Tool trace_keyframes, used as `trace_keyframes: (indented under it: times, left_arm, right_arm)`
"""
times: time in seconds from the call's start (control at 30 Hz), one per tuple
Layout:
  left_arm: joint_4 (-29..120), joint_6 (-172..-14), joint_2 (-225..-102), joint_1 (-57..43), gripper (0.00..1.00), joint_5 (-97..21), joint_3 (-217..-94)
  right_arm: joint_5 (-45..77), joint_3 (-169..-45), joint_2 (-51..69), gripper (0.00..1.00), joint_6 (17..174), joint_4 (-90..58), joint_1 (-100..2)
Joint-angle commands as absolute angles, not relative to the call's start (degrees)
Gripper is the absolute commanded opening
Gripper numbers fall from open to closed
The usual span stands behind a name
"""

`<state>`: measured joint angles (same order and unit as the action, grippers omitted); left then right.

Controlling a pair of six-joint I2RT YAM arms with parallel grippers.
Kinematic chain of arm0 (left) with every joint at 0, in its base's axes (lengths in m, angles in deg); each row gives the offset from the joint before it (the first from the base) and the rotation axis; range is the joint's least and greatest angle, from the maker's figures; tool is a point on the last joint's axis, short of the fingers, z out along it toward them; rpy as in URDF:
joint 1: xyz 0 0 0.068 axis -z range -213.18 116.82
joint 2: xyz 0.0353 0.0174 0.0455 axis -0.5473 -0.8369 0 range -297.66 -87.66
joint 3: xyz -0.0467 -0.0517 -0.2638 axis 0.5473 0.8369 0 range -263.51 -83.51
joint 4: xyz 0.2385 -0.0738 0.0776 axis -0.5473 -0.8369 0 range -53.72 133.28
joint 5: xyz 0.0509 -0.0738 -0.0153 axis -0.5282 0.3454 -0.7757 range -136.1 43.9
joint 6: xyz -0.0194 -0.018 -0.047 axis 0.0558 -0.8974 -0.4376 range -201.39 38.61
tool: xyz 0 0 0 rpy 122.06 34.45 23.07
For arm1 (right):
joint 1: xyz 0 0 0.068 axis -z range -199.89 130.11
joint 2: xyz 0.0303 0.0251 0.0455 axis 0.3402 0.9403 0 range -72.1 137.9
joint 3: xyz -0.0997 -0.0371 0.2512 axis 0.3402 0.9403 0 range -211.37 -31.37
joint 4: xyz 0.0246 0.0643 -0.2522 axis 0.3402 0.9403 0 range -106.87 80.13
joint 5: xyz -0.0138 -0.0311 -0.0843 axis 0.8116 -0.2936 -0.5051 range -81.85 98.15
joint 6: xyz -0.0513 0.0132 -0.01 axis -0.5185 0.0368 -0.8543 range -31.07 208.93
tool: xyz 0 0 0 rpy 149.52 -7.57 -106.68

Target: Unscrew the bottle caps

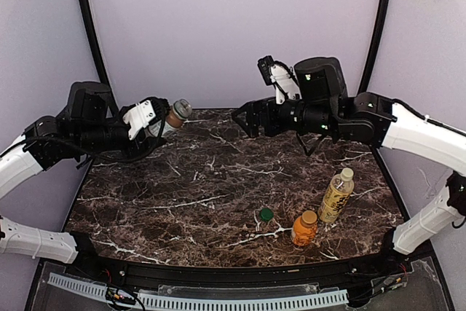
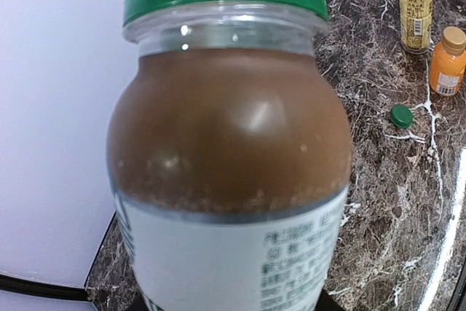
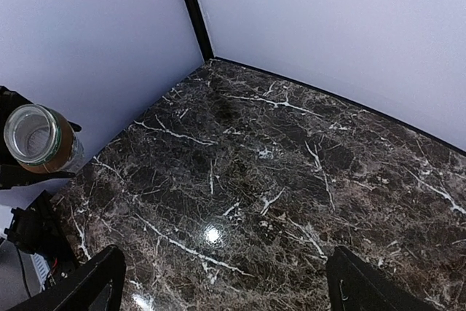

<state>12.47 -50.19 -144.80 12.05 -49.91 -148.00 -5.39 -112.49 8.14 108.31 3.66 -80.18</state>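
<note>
The brown bottle (image 1: 175,113) is held tilted in the air at the upper left of the overhead view, gripped around its body by the left hand (image 1: 160,120). Its mouth is uncapped, with a green ring on the neck. A loose green cap (image 1: 266,214) lies on the counter (image 1: 182,202) near the capped orange bottle (image 1: 304,229) and yellow bottle (image 1: 337,194), which stand side by side at lower right. The right hand (image 1: 242,118) hovers at upper centre, spread wide and holding nothing.

Robotics lab booth, judging by plain lilac walls (image 1: 233,34), black corner posts (image 1: 89,27), and white robot arms (image 1: 419,136) flanking a marble-patterned table (image 1: 218,180).
</note>
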Motion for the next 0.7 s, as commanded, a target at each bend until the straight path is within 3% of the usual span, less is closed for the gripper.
trace_keyframes:
  times: [0.0, 0.27, 0.43, 0.67]
  left_arm:
    - [13.8, -53.2, -143.9, 11.8, 0.19, -49.6, -148.4]
    - [12.2, -57.5, -144.2, 11.6, 0.19, -41.4, -150.7]
    - [9.9, -60.8, -144.9, 11.6, 0.19, -31.8, -153.2]
    - [9.1, -61.1, -144.4, 11.5, 0.19, -28.3, -152.9]
  right_arm:
    - [0.3, -114.4, 9.0, 0.95, 107.5, 4.3, -79.3]
    - [25.2, -115.4, 12.3, 0.90, 96.7, -11.6, -82.9]
    - [25.1, -121.5, 17.5, 0.90, 92.7, -16.6, -85.0]
    - [26.2, -123.1, 20.9, 0.79, 94.1, -22.3, -84.4]
